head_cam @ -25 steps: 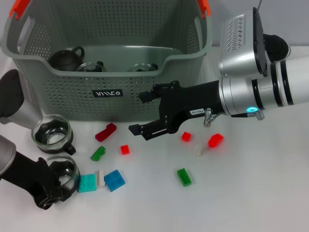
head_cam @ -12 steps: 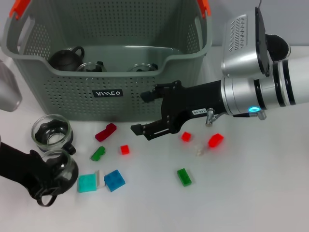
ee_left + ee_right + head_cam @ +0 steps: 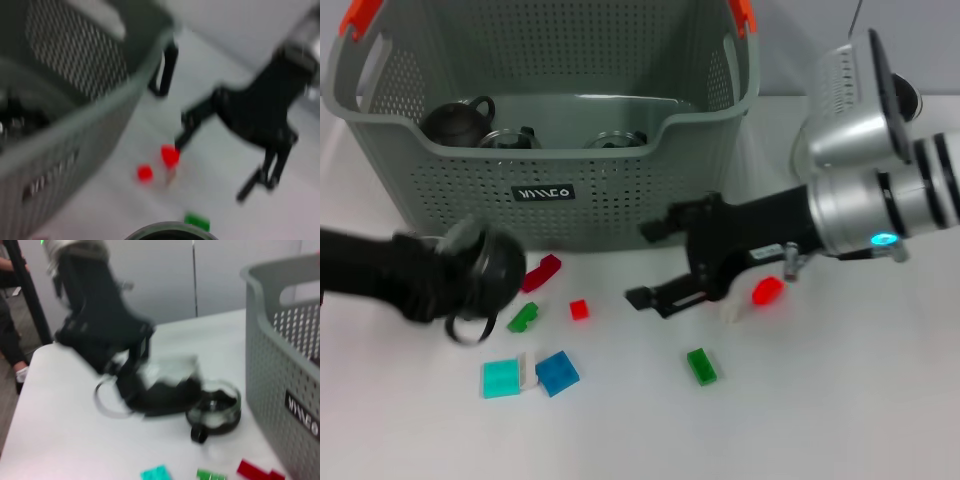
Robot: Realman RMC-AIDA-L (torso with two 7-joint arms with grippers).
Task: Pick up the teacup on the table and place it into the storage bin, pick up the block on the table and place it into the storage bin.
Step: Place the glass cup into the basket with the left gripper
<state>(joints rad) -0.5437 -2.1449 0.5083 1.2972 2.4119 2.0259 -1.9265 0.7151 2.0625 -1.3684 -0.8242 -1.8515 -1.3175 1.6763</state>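
The left gripper (image 3: 470, 280), jaws pinching a teacup (image 3: 485, 270), hangs before the storage bin (image 3: 540, 120), so the next move must clear its front wall, while the right gripper (image 3: 665, 270), jaws spread, hovers over scattered blocks

The left end effector (image 3: 470, 285) and the teacup (image 3: 485, 270) it carries are smeared by motion, so its grip cannot be read. A second teacup (image 3: 214, 410) is hidden behind them in the head view. The storage bin (image 3: 550, 190) is cut off at the picture's top edge. The small pale piece (image 3: 732, 310) beside the right end effector (image 3: 665, 265) is too small to identify.
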